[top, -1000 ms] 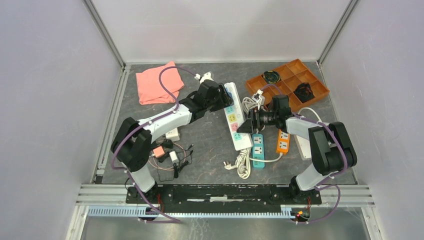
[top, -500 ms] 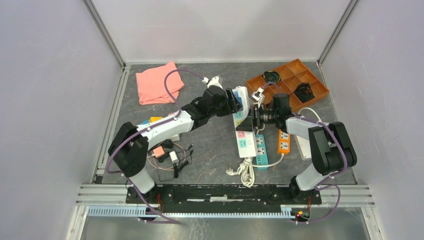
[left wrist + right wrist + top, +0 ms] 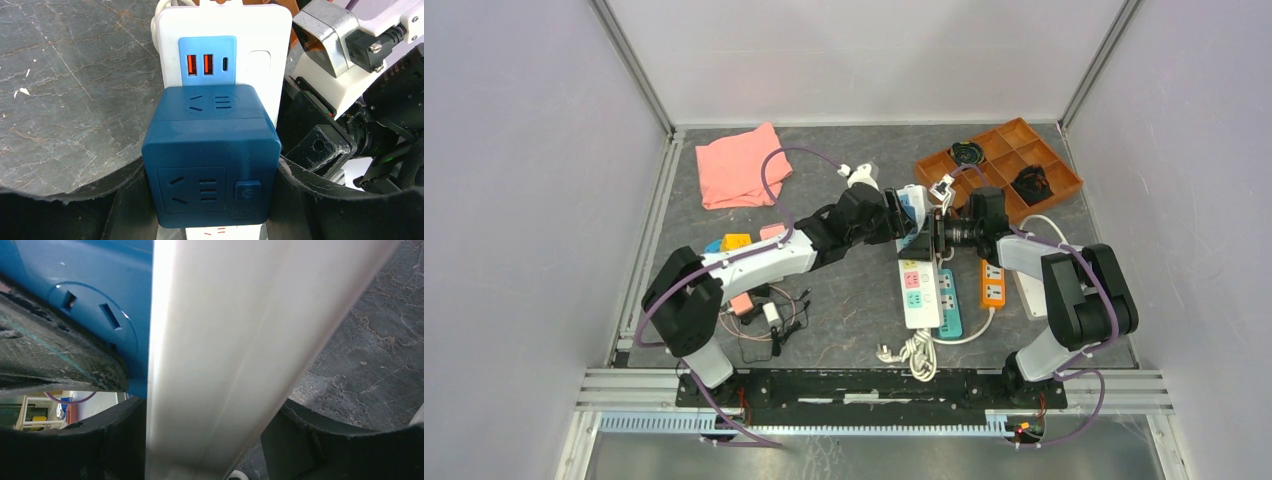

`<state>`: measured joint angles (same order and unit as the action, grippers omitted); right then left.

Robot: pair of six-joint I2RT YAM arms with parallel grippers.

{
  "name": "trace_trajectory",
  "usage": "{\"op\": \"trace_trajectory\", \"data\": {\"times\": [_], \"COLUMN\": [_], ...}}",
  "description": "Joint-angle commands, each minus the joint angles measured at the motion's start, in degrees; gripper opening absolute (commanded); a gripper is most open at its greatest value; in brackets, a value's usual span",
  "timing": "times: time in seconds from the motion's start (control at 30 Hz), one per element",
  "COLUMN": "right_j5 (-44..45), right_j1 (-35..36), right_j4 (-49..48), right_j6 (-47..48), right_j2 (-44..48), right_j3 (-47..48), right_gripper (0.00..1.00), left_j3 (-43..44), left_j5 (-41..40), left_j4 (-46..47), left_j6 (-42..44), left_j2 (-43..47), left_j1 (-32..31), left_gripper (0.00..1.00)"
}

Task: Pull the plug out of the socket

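Held up off the tabletop, just right of its middle, the white power strip (image 3: 921,295) is clamped through its thickness by the right claw (image 3: 927,240). The blue cube plug (image 3: 212,155), on the strip's far end, is gripped by the left claw (image 3: 894,213).

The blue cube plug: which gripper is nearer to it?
The left gripper. Its fingers clamp the blue cube plug on both sides; the right gripper holds the white power strip beside it.
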<state>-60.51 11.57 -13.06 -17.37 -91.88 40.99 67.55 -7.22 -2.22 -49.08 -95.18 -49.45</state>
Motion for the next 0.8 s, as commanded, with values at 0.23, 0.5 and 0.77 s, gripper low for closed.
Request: {"op": "trace_trajectory", "data": {"times": [0.23, 0.5, 0.77], "right_j5": [-2.0, -3.3, -1.8], "right_j1": [-0.2, -0.2, -0.3], "right_j4": [-3.3, -4.8, -3.5], "right_j6": [-1.2, -3.2, -3.3], "right_j2": [1.6, 0.7, -0.2], "right_j3": [-0.8, -1.1, -0.5], "right_gripper": [0.68, 0.49, 0.00], "left_j3": [-0.3, 0.5, 0.4], "left_j5": [-7.7, -8.9, -10.1], "left_j4": [8.4, 10.4, 12.0], "left_j6": [-2.3, -1.7, -1.5], "left_j2": [5.8, 5.3, 6.1], "left_j1": [-0.6, -0.6, -0.6], "left_gripper": [0.02, 0.02, 0.02]}}
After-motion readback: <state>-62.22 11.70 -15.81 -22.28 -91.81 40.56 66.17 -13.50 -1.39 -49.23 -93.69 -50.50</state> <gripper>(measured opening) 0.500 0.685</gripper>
